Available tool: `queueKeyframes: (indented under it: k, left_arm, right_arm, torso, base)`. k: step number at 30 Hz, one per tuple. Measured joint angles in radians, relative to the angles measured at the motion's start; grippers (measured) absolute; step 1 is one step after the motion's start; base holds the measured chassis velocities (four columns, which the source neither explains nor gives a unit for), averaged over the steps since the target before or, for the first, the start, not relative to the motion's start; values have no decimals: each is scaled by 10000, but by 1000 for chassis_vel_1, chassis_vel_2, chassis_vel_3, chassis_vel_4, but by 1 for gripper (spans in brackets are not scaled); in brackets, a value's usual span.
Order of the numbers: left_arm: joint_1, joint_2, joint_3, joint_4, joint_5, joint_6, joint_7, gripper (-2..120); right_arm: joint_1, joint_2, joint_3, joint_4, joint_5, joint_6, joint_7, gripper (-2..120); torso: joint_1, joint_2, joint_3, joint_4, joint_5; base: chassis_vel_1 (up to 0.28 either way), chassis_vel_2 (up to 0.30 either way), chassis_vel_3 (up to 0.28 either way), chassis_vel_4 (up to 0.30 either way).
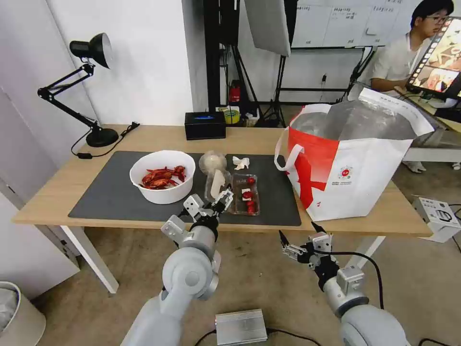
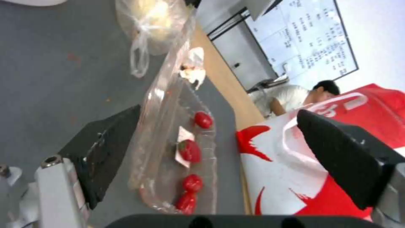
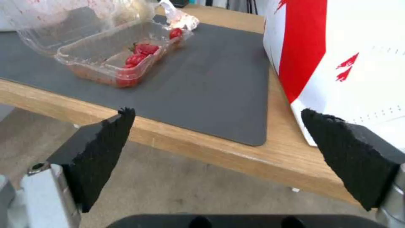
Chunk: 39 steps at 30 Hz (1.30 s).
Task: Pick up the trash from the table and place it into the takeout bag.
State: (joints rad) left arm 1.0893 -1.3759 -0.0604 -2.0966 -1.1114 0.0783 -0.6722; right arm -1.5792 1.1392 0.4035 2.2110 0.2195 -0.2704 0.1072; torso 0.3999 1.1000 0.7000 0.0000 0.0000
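Observation:
On the table lies a dark grey mat. It carries a white bowl of red shells, a knotted clear bag, a crumpled tissue and a clear hinged tray holding red bits, its lid raised. My left gripper is open at the mat's front edge, its fingers straddling the tray with one finger against the lid. The takeout bag stands open at the table's right end. My right gripper hangs open just in front of the table's front edge, between tray and bag.
A black desk lamp stands at the back left and a black tissue box at the back middle. On the floor sit a grey metal box, a white device at the right and a bin at the lower left.

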Motion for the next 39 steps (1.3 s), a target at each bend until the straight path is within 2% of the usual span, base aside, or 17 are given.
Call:
queueKeyframes:
  k: [18, 23, 39]
  left_arm:
    - [25, 186, 119, -222, -4, -84, 674, 100]
    - [-16, 169, 449, -156, 2, -85, 897, 100]
    - [-525, -155, 1398, 356, 79, -57, 903, 100]
  right_arm:
    - [-105, 38, 64, 115, -23, 23, -2, 100]
    - [-153, 31, 156, 158, -24, 54, -5, 100]
    - [-439, 67, 548, 304, -9, 153, -14, 100]
  torso:
    - [0, 0, 0, 0, 0]
    - [0, 0, 0, 0, 0]
    - [0, 0, 0, 0, 1]
  base:
    - [0, 0, 0, 0]
    - [0, 0, 0, 0]
    - [0, 0, 0, 0]
